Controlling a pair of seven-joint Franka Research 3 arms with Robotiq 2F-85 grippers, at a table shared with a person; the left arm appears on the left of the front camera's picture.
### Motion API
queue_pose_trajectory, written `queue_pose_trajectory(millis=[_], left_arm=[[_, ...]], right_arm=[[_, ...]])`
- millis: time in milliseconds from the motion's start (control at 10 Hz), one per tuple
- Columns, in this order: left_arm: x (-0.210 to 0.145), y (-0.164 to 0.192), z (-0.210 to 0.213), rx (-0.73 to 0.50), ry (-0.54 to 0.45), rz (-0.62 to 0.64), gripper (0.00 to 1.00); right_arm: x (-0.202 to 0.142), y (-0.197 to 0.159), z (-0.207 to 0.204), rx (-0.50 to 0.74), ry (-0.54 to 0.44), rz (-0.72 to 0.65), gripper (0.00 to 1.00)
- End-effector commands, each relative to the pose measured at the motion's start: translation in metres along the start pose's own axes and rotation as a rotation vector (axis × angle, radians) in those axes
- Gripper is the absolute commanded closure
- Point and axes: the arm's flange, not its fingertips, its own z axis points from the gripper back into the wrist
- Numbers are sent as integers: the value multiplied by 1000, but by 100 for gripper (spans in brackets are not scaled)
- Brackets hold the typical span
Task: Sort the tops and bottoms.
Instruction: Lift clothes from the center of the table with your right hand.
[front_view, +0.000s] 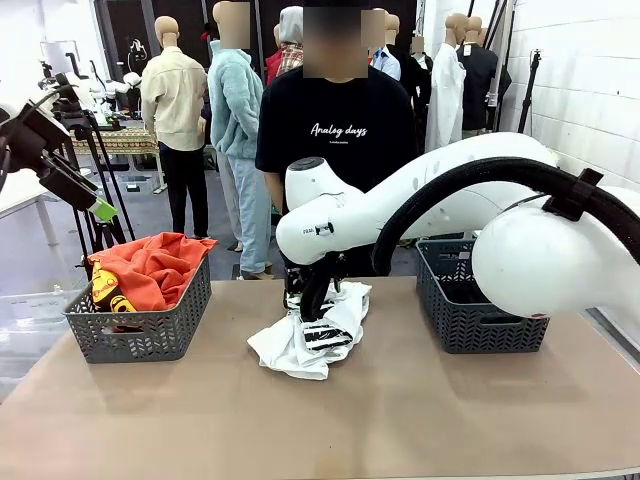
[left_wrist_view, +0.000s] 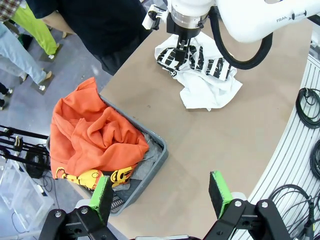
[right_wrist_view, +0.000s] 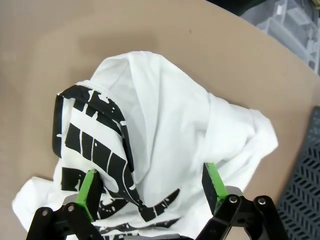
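At centre frame on the worktop (front_view: 420, 420), the white top with black print (front_view: 312, 340) is straddled by the right hand (right_wrist_view: 150, 192), its fingers spread wide and nothing gripped. A thin pinch of loose folds could be lost on lifting. At upper left, the left hand (left_wrist_view: 160, 195) hangs open above the basket (left_wrist_view: 152, 165) of orange top (left_wrist_view: 95, 135).
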Motion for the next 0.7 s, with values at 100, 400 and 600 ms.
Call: queue_pose_trajectory(millis=[100, 400, 600], left_arm=[[-2, -1, 1, -3, -3, 2, 0], [-2, -1, 1, -3, -3, 2, 0], [-2, -1, 1, -3, -3, 2, 0]], right_arm=[[-4, -3, -12, 69, 0, -80, 0], [-4, -5, -20, 100, 12, -60, 3], [-1, -6, -24, 121, 41, -56, 39]])
